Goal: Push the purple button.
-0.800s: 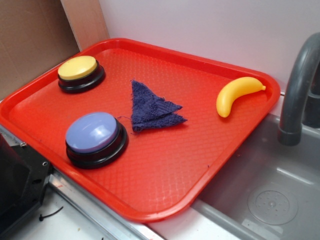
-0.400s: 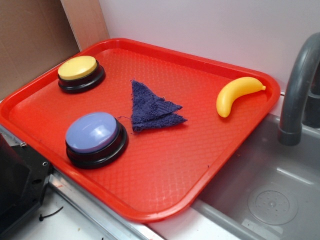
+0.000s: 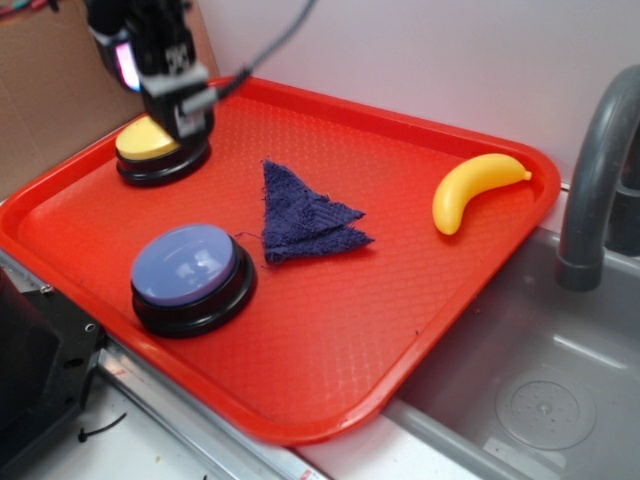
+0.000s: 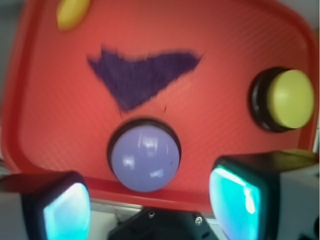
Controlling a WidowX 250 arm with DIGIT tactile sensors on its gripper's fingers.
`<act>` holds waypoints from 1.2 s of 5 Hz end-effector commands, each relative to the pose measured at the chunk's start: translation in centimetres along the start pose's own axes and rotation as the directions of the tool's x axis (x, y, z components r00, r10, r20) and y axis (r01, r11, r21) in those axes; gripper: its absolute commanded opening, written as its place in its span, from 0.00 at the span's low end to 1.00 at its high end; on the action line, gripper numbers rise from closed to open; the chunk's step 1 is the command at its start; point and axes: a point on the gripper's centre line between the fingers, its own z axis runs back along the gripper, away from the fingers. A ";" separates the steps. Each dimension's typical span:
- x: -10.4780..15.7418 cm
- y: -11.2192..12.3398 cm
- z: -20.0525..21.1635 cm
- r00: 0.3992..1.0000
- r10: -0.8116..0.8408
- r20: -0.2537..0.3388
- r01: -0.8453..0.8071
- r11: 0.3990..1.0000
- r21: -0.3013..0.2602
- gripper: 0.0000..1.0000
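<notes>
Nearest you, at the lower left of the exterior view, the purple button [image 3: 187, 272] sits untouched on the red tray [image 3: 330, 380]. Beyond it lies the dark blue cloth [image 3: 302, 218], the banana [image 3: 472, 188] at right. Farthest, upper left, is the yellow button; your gripper [image 3: 180, 110] hangs high above the tray near the purple one, fingers [image 4: 67, 210] spread apart.

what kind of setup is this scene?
Looks like a toy kitchen sink mock-up: a grey faucet over a moulded grey sink basin, with a red tray beside it holding a plastic banana and push buttons.
</notes>
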 end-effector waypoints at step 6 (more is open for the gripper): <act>-0.5 -0.8 -6.1 0.985 -0.151 0.082 0.151 0.989 0.014 1.00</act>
